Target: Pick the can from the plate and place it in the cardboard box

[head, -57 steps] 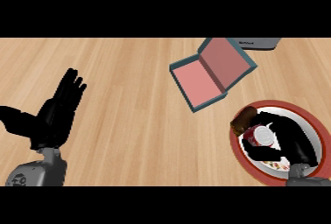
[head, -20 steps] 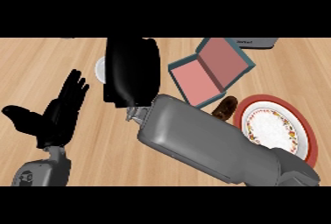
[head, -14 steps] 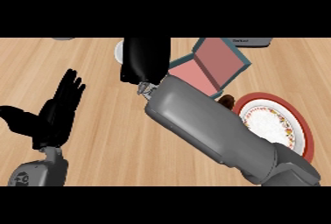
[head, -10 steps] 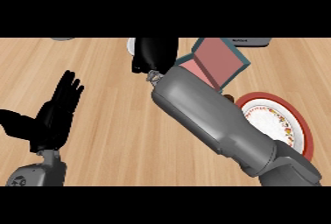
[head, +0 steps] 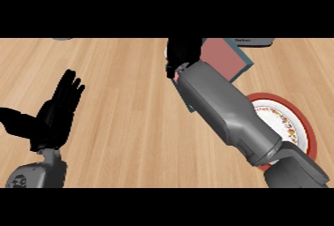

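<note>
Right hand (head: pixel 183 54) over box (head: pixel 225 59), grip unclear, can hidden, left hand (head: pixel 55 117) released, plate (head: pixel 287 126) partly covered

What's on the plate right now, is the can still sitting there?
No can shows on the plate; its patterned face is bare where visible. The right forearm covers its left edge. The right hand is up by the box.

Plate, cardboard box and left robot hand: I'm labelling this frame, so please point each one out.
plate (head: pixel 309 132), head view, on its red rim at the right.
cardboard box (head: pixel 225 59), head view, on its pink inner face.
left robot hand (head: pixel 55 119), head view, on the palm, fingers straight.
</note>
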